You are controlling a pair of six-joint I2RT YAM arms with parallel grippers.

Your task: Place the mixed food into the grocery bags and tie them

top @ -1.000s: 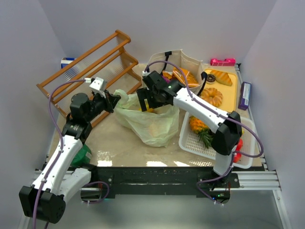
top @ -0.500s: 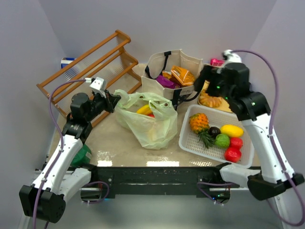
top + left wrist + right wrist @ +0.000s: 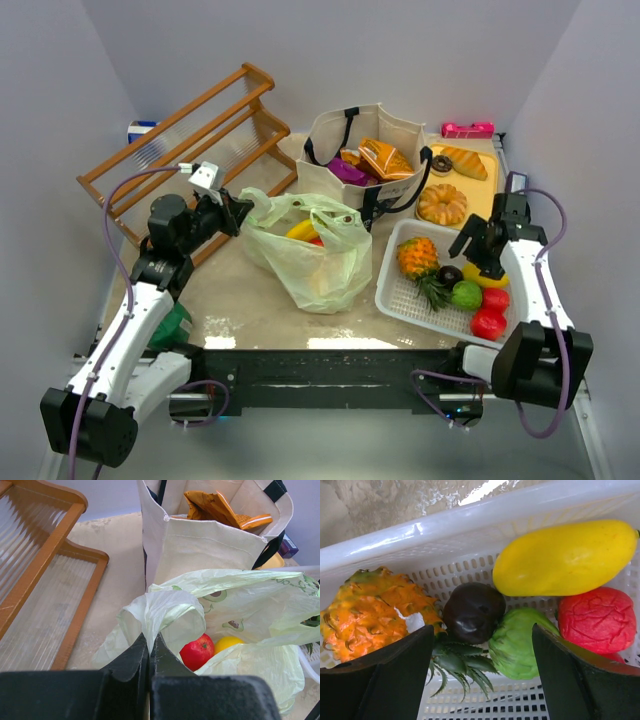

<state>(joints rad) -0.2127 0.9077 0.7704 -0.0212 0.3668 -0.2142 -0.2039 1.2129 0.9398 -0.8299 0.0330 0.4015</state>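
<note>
The left gripper (image 3: pixel 149 652) clamps a loop handle of the pale green plastic bag (image 3: pixel 322 268), which holds a red apple (image 3: pixel 196 651) and a yellow fruit (image 3: pixel 227 643). Just behind stands the canvas tote (image 3: pixel 200 547) with orange snack packets (image 3: pixel 383 157). The right gripper (image 3: pixel 481 630), jaws spread wide, hovers over the white mesh basket (image 3: pixel 398 300).

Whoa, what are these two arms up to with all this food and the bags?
They are packing groceries. The left gripper is pinched shut on a handle of the green plastic bag, holding it up; a red apple and a yellow fruit lie inside. The right gripper hovers open over the white basket of toy fruit, gripping nothing. The canvas tote already holds orange and purple snack packets. Neither bag is tied.
</note>
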